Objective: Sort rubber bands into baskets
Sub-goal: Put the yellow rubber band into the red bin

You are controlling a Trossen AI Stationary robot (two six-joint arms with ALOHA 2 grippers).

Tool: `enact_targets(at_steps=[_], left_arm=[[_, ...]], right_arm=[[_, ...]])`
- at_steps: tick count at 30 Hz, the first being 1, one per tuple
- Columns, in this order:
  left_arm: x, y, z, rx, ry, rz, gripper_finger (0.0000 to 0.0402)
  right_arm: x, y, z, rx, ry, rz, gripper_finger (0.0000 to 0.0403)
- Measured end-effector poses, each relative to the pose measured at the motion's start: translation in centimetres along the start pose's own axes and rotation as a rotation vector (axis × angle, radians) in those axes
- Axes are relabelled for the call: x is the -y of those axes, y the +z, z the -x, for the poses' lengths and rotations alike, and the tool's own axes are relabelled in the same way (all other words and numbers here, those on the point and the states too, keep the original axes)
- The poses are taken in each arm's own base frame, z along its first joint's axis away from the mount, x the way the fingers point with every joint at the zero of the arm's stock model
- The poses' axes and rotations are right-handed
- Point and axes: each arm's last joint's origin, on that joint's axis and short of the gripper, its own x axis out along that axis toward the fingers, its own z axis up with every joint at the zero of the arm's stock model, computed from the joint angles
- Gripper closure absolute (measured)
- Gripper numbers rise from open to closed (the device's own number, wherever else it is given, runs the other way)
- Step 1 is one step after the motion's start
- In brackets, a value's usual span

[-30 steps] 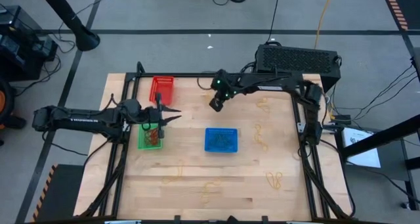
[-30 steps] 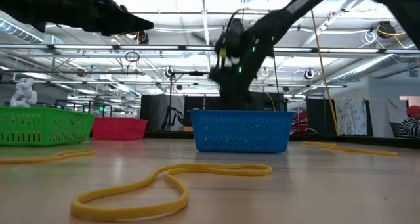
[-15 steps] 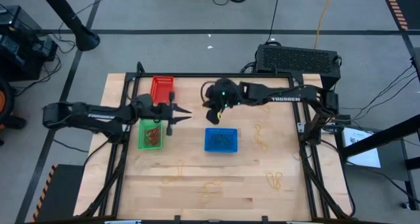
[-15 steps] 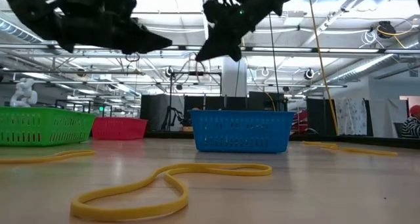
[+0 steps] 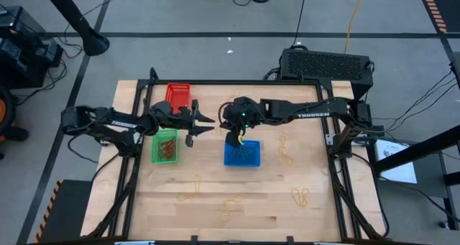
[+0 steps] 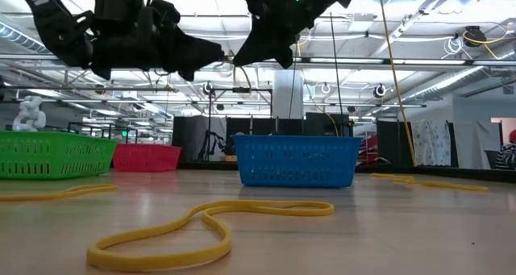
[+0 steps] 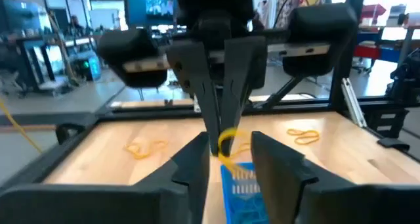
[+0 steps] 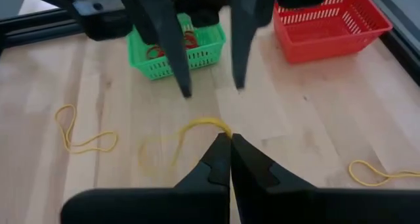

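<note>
My right gripper [image 8: 230,140] is shut on a yellow rubber band [image 8: 172,140] above the left end of the blue basket [image 5: 242,153]. My left gripper [image 5: 210,125] reaches level from the table's left, open. Its two fingers [image 8: 178,60] point at the band from a short way off and touch nothing. The green basket [image 5: 165,146], with red bands inside, stands behind and below the left gripper. The red basket [image 5: 178,95] stands on the table at the far left. In the low view both grippers [image 6: 230,53] hang high above the baskets. My right gripper pinches the top of the yellow band's loop [image 8: 222,127] between its two fingertips. The fingers slant down from the table's far right. The band hangs slack below them [image 7: 226,147], clear of the table and above the blue basket.
Several loose yellow bands lie on the wood: right of the blue basket [image 5: 286,155], at the near right [image 5: 300,196], near the front middle [image 5: 230,205] and one close to the low camera [image 6: 210,227]. The black frame rails [image 5: 334,151] border the table.
My right gripper has risen and come from the far middle of the table toward the near edge, ending above the blue basket's left end. My left gripper has moved from over the green basket toward the table's right, closer to the right gripper, and has rolled.
</note>
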Motion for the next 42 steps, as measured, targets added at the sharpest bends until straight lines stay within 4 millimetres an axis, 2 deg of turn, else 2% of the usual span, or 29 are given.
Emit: enact_targets(at_steps=[5,11,19,24,26,29,36,42], left_arm=[[0.0,-0.8,-0.3,-0.033,-0.039,0.071,0.0223],[-0.2,-0.7,-0.8,-0.032,-0.039,0.110,0.0167],[-0.6,-2.0,-2.6,-0.092,0.010,0.124,0.0155],[-0.8,-1.9,-3.2,-0.088,0.008,0.112,0.0156],[-0.8,-1.9,-3.2,-0.089,0.008,0.101,0.0166],[-0.7,-1.9,-3.3,-0.089,0.006,0.090,0.0209],[-0.7,-1.9,-3.3,-0.088,0.006,0.059,0.0381],[-0.7,-1.9,-3.3,-0.090,0.005,0.041,0.0395]], right_arm=[[-0.2,0.0,0.0,0.002,-0.017,0.004,0.0402],[-0.1,0.0,0.0,0.004,-0.023,0.003,0.0402],[-0.1,0.2,0.0,0.025,-0.019,0.006,0.0402],[-0.1,0.2,0.0,0.021,-0.019,0.006,0.0402],[-0.1,0.1,0.0,0.018,-0.020,0.006,0.0402],[-0.1,0.1,0.0,0.017,-0.020,0.006,0.0402],[-0.1,0.1,0.0,0.014,-0.018,0.031,0.0403],[-0.1,0.0,0.0,0.002,-0.017,0.030,0.0397]])
